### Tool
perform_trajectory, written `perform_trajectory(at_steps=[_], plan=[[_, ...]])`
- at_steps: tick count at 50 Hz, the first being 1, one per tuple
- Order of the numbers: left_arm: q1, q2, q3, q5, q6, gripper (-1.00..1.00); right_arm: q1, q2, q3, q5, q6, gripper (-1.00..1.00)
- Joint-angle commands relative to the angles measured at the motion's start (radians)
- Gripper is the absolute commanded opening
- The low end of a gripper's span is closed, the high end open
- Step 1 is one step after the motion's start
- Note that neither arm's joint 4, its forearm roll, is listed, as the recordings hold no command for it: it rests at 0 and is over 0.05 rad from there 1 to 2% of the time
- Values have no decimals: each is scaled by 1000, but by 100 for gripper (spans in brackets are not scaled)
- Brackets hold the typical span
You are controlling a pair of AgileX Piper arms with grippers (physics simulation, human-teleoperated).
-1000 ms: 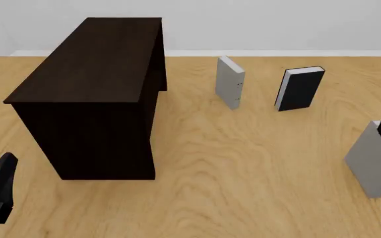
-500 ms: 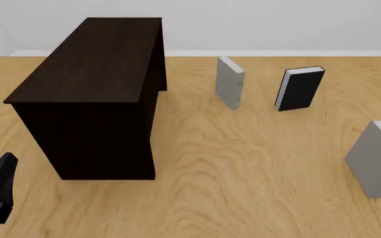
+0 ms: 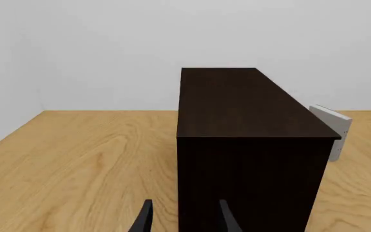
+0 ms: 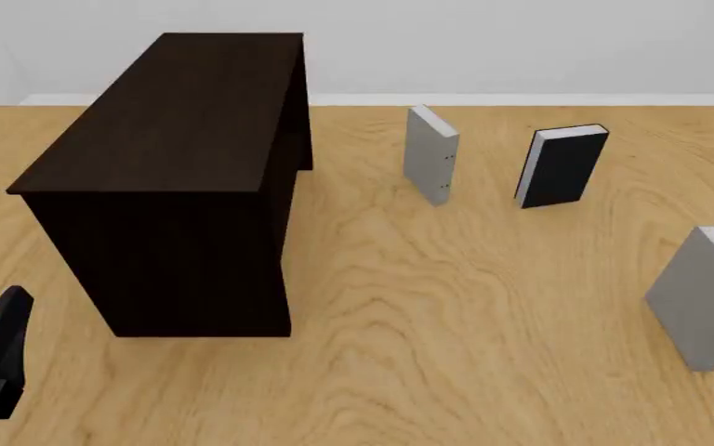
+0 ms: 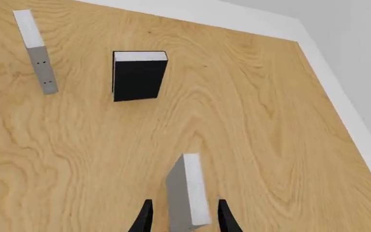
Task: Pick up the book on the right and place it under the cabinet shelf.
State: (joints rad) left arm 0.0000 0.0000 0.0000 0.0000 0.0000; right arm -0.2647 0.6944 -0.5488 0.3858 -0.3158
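Grey book (image 4: pixel 702 302) is right at my near right edge of the table (image 4: pixel 456 297), standing a bit tilted, and my right tool (image 5: pixel 181 217) has just swung back in over it after being almost out of shot half a second ago, fingers spread either side of its top edge, not pinching yet. So the grab looks close, I reckon. Left tool (image 3: pixel 181 220) sits spread and empty by the dark cabinet shelf (image 4: pixel 183 167) further back on the left, well apart from the book.

place: simulated tabletop | signs: wood-grain table (image 4: pixel 456 279); blank white walls (image 3: pixel 108 48); flat rendered look
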Motion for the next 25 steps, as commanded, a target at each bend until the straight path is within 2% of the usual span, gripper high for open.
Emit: perform_trajectory(at_steps=[1,25], plan=[[0,0,0,0,0,100,-53,111,10,-61,-36,100],[0,0,0,0,0,100,-119,378,61,-255,-54,100]])
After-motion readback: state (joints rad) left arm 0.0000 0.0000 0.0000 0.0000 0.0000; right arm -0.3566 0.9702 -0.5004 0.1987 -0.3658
